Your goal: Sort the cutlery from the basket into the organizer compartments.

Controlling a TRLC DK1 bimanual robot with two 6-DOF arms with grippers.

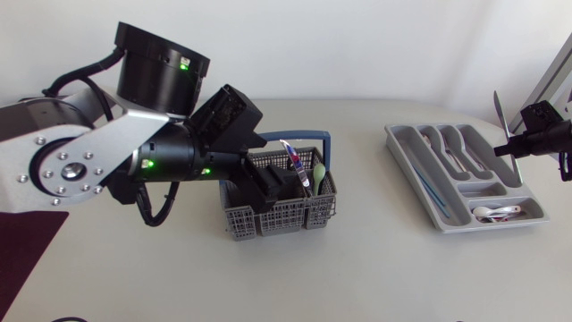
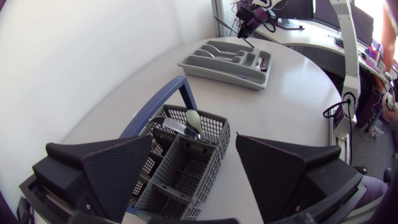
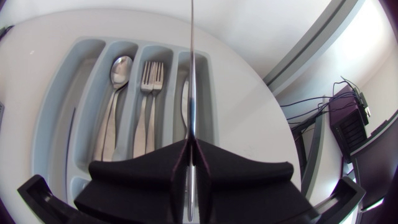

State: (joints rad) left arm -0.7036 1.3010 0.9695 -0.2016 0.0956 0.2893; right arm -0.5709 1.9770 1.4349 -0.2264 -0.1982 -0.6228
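Observation:
The grey basket (image 1: 286, 215) with a blue handle stands mid-table, holding a green spoon (image 1: 319, 172) and a purple-handled piece (image 1: 294, 159). My left gripper (image 1: 271, 185) hangs open just over the basket's left half; in the left wrist view its fingers (image 2: 118, 171) straddle the basket (image 2: 180, 168), touching no cutlery, with the green spoon (image 2: 194, 118) ahead. The grey organizer (image 1: 401, 148) lies at the right. My right gripper (image 1: 511, 148) is shut on a knife (image 1: 499, 112) beside the organizer's far right edge. In the right wrist view the knife (image 3: 191, 93) hangs over the organizer (image 3: 132, 106).
The organizer holds a spoon (image 3: 115, 93), forks (image 3: 147, 93) and another knife (image 3: 184, 106) in its long compartments. Small white spoons (image 1: 496, 212) lie in its front cross compartment. Bare tabletop runs between basket and organizer.

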